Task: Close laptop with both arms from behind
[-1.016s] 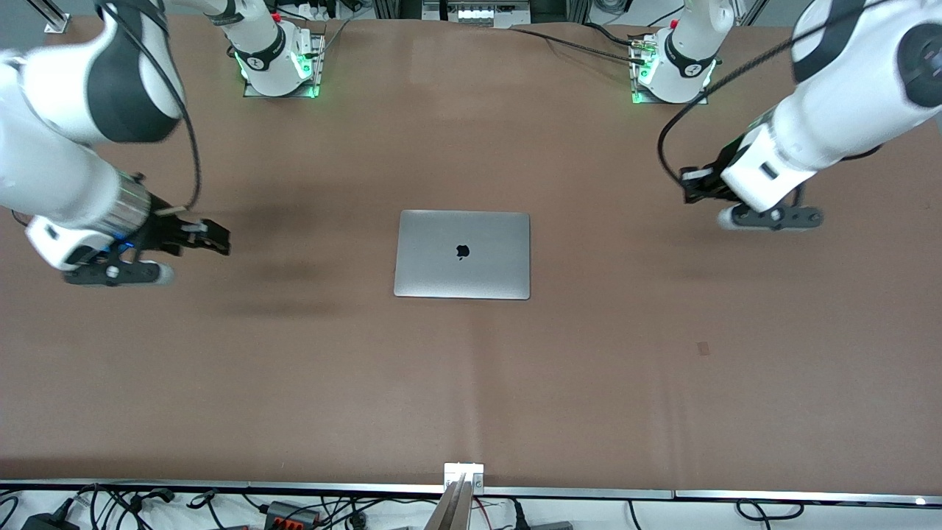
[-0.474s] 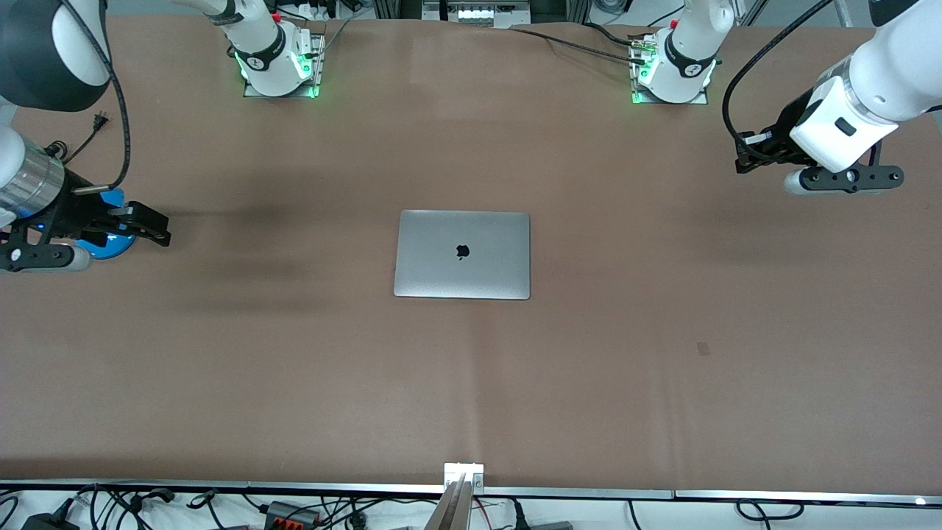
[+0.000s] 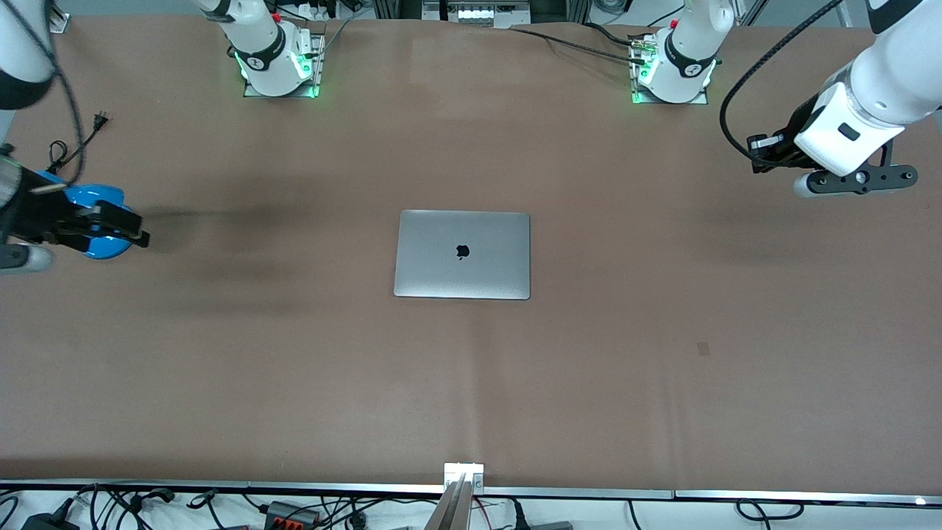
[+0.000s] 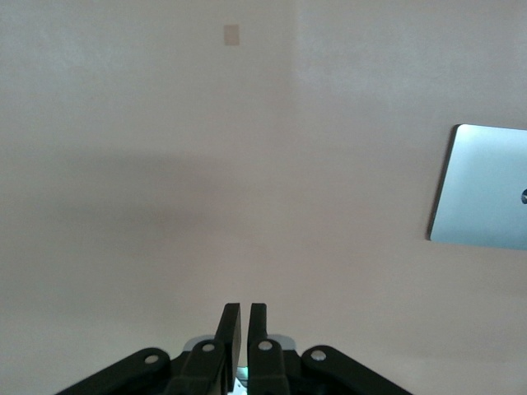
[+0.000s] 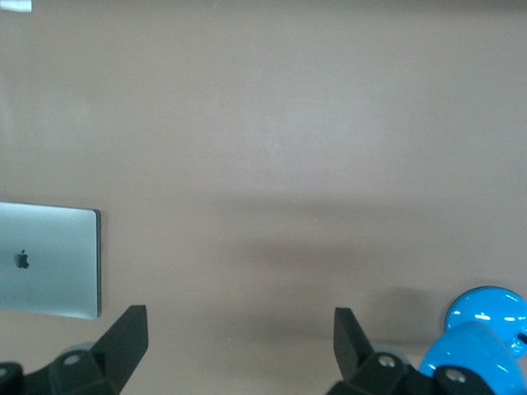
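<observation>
The silver-grey laptop (image 3: 462, 254) lies shut and flat in the middle of the table, lid up with the black apple logo showing. It also shows in the left wrist view (image 4: 486, 197) and the right wrist view (image 5: 49, 259). My left gripper (image 3: 759, 152) hangs over bare table near the left arm's end, well away from the laptop; its jaws are shut on nothing (image 4: 245, 317). My right gripper (image 3: 136, 232) is at the right arm's end, over a blue lamp, open and empty (image 5: 239, 325).
The blue desk lamp (image 3: 96, 221) sits at the right arm's end of the table, also in the right wrist view (image 5: 482, 329), with its black cord and plug (image 3: 96, 121) beside it. A small dark mark (image 3: 703, 348) is on the brown mat.
Both arms have pulled outward from the laptop toward their ends of the table. The right gripper now sits over the blue lamp. The laptop has not moved.
</observation>
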